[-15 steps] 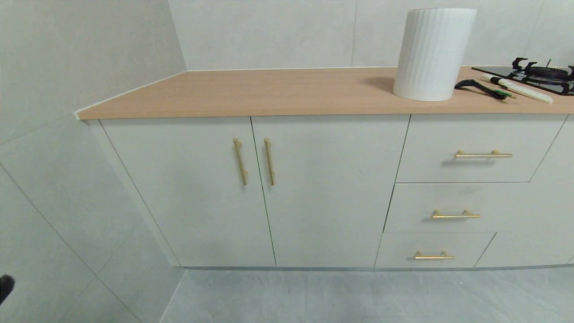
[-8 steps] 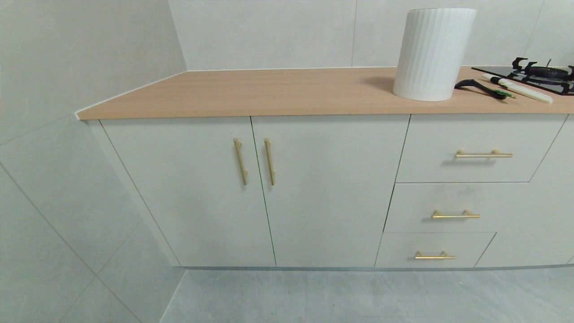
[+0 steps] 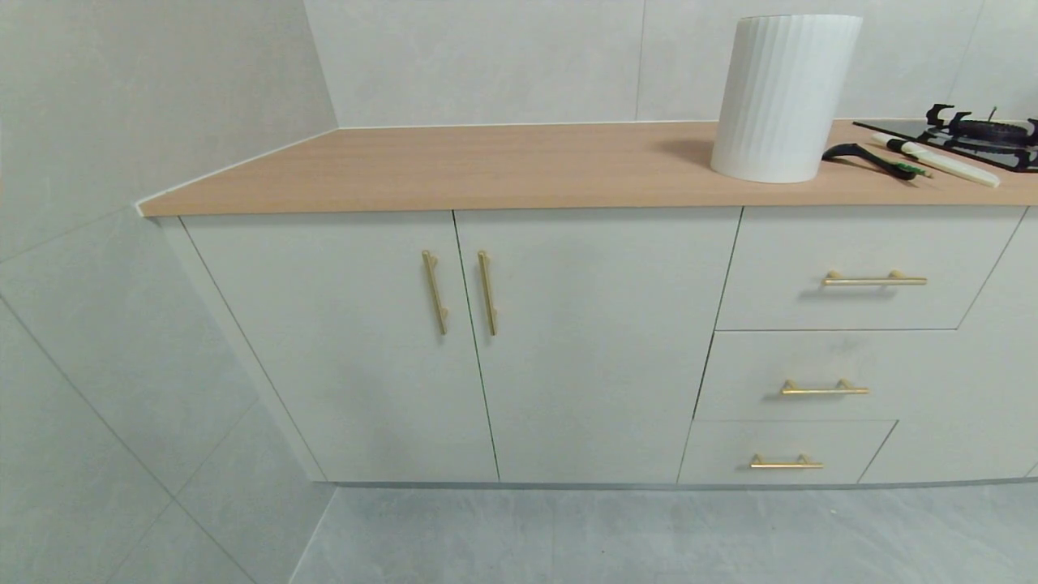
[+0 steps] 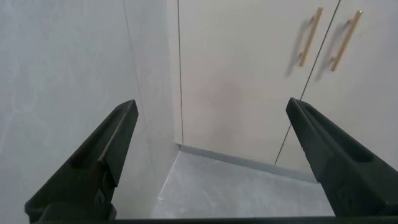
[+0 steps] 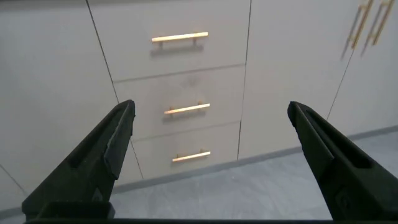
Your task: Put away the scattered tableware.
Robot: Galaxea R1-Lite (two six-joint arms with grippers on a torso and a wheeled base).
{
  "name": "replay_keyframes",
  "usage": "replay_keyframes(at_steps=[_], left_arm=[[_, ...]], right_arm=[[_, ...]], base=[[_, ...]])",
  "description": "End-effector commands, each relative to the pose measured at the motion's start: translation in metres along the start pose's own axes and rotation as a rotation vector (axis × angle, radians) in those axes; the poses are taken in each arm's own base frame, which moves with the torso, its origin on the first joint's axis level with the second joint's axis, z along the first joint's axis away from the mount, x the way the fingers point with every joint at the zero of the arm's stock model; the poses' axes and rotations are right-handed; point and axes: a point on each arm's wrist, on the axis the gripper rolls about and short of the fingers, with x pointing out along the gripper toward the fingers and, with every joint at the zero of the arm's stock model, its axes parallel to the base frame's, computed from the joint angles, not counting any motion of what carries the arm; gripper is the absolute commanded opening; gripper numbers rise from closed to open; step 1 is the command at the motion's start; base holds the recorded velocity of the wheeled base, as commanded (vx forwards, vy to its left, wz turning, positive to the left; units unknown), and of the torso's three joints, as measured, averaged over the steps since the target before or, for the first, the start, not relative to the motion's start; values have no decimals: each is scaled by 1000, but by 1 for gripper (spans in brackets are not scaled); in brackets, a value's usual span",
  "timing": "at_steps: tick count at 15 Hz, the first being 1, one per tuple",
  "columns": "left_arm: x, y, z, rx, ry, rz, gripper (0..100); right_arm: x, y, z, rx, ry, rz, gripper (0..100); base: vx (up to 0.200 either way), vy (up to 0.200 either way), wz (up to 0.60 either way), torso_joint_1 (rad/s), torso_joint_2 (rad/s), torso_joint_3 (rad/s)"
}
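On the tabletop [image 3: 454,166], a black utensil [image 3: 868,156] and a white-handled utensil [image 3: 941,160] lie between the white ribbed container [image 3: 782,97] and the stove grate [image 3: 985,130], set back from the front edge. The left pincer [image 4: 211,106] hangs spread wide before the cabinet doors [image 4: 249,93], near the side wall. The right pincer [image 5: 211,106], likewise spread, faces the drawers [image 5: 180,81] above the floor [image 5: 249,193].

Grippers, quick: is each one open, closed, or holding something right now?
Left gripper: open, holding nothing.
Right gripper: open, holding nothing.
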Motion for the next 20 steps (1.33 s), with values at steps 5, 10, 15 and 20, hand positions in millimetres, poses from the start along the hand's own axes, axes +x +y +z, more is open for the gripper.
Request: replay_keyframes(at_steps=[5,10,15,20], left_arm=[[18,-8,-47,4,64,-209,100],[18,-9,-51,60,79,-252,100],[18,-9,-51,49,80,-251,100],[18,-9,-51,51,80,-251,100]], right_arm=[[8,6,-38,-28,109,183,100],[6,8,-43,-47,155,295,100],[7,8,-43,-37,157,297,100],[7,8,-43,-36,157,297,100]], base=[[0,0,0,0,0,0],[0,0,0,0,0,0],[0,0,0,0,0,0],[0,0,0,0,0,0]])
